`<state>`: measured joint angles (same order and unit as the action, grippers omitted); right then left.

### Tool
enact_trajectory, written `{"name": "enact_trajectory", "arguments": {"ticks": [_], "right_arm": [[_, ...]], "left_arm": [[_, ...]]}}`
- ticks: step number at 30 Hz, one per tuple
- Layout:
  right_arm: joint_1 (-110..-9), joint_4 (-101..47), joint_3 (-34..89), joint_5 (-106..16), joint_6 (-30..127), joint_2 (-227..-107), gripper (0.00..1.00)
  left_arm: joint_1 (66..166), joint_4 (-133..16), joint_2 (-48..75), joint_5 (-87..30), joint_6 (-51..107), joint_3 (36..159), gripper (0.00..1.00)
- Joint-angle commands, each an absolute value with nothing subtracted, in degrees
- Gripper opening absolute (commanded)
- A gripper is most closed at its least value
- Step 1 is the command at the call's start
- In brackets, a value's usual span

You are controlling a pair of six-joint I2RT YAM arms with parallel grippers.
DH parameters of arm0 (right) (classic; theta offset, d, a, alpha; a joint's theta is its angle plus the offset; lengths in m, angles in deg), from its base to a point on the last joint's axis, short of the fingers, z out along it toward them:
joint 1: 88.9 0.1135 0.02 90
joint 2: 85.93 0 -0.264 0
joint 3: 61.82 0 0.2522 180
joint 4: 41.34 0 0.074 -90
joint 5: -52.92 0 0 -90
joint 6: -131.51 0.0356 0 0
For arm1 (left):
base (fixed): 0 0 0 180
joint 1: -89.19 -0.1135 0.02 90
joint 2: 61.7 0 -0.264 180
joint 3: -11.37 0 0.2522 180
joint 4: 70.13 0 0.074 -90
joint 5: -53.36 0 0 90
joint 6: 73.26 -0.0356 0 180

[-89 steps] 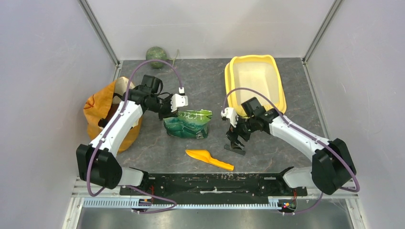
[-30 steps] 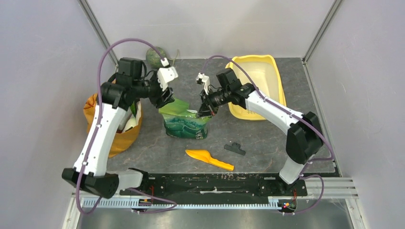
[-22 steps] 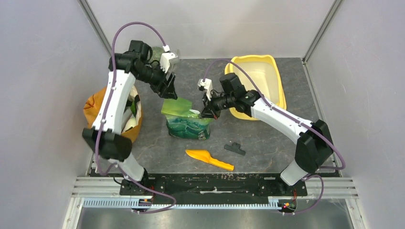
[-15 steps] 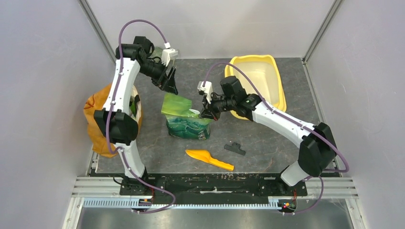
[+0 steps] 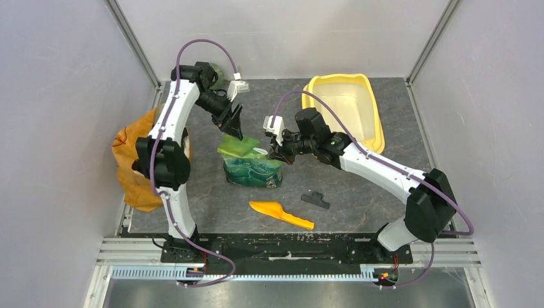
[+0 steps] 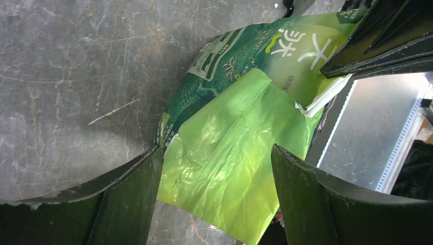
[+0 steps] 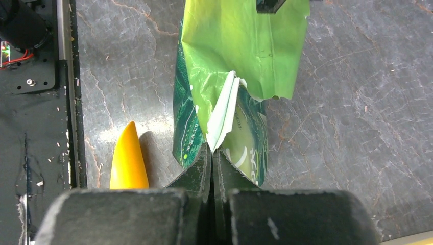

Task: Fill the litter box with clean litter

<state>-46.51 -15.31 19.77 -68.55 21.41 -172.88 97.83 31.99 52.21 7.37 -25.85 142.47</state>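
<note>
Now the right claw (image 7: 212, 151) is clenched on the torn top corner of the pouch (image 5: 252, 168), holding it upright mid-bench. The left claw (image 6: 217, 150) hangs spread and empty just over the loose green flap (image 6: 235, 153), on the far-left side. The litter box (image 5: 349, 106) lies far right of both, nearer the right claw, its long axis running near to far. No litter shows; presumably it is inside the pouch.

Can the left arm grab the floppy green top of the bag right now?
Probably yes. The left end effector hangs open right over the flap of the green bag, with nothing between them. The right end effector pinches the bag's other edge, clear of that spot.
</note>
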Motion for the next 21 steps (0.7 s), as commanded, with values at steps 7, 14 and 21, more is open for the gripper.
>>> {"name": "enact_trajectory", "arguments": {"ticks": [7,14,21], "right_arm": [[-45.8,-19.5,19.6,-67.3,16.7,-171.3,0.00],[-45.7,-19.4,20.3,-67.0,17.1,-171.7,0.00],[-45.6,-19.7,19.9,-65.8,15.4,-171.6,0.00]], "left_arm": [[96.8,35.3,55.6,12.5,-27.5,146.6,0.89],[96.8,37.6,58.2,10.1,-30.5,156.8,0.90],[98.2,38.0,55.5,13.2,-33.4,145.1,0.90]]}}
